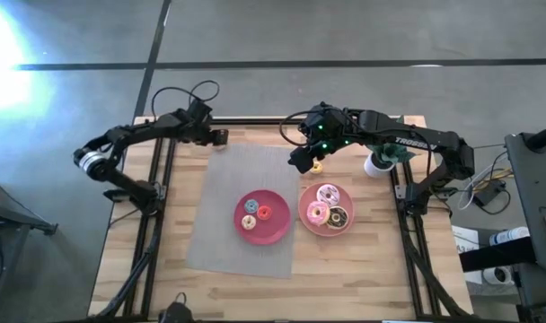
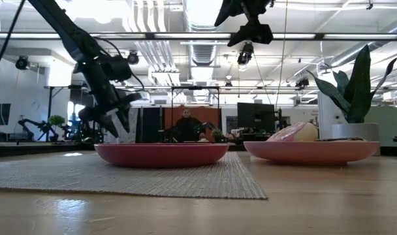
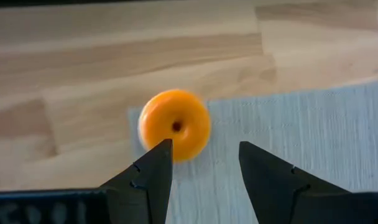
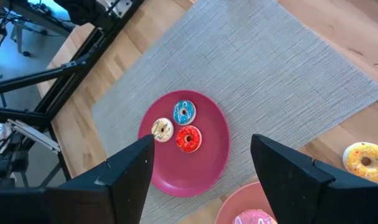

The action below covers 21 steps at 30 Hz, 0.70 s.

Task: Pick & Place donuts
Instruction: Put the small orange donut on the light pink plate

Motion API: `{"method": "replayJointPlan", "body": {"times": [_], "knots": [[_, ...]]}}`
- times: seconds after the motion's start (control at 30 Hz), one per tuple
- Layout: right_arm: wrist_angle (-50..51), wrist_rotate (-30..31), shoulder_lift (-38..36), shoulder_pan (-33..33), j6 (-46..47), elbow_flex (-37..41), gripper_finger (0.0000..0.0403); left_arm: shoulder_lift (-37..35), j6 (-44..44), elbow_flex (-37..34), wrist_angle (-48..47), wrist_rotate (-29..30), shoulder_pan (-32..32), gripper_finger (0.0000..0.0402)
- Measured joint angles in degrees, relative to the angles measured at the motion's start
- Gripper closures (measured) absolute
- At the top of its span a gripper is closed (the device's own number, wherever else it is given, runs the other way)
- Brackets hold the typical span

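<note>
Six donuts plated — three tiny on left plate point(image 1: 275, 231), three larger on right plate point(image 1: 305, 218); orange donut point(image 3: 175, 124) under open, empty left gripper point(image 3: 204, 163) at mat's point(image 1: 255, 175) far-left corner, yellow donut point(image 4: 365, 160) below open, empty right gripper point(image 4: 201, 163), both likely remaining.

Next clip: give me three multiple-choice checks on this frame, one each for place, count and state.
1. Where is the orange donut? A on a plate; B at the mat's corner; C inside a tool.
2. How many donuts lie on the dark pink plate? A one; B three; C five.
3. The left tool is: A open; B shut on a donut; C out of view.

B: it overlaps the mat's corner.
B: blue donut, red donut, cream donut.
A: its fingers stand apart, gripping nothing.
</note>
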<state>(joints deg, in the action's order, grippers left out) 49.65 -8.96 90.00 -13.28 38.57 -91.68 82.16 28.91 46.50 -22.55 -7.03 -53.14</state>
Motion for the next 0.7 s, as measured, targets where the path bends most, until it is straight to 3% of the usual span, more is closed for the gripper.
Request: {"method": "replayJointPlan", "body": {"times": [0.1,0.23,0.47,0.7], "knots": [[0.48,0.01,0.00,0.00,-0.02,0.00,0.0144,1.58,-1.35,0.02,2.13,0.05,0.01,0.0243],[1.18,0.01,0.00,0.00,-0.15,0.02,0.0143,2.04,-9.45,0.00,0.79,1.78,1.26,0.0243],[1.17,0.05,0.00,-0.20,-0.80,0.02,0.0144,1.39,-16.51,0.08,0.03,11.80,5.94,0.0243],[1.14,0.09,0.00,-0.61,-1.09,0.02,0.0142,3.71,-19.26,1.69,0.09,14.48,8.93,0.0243]]}}
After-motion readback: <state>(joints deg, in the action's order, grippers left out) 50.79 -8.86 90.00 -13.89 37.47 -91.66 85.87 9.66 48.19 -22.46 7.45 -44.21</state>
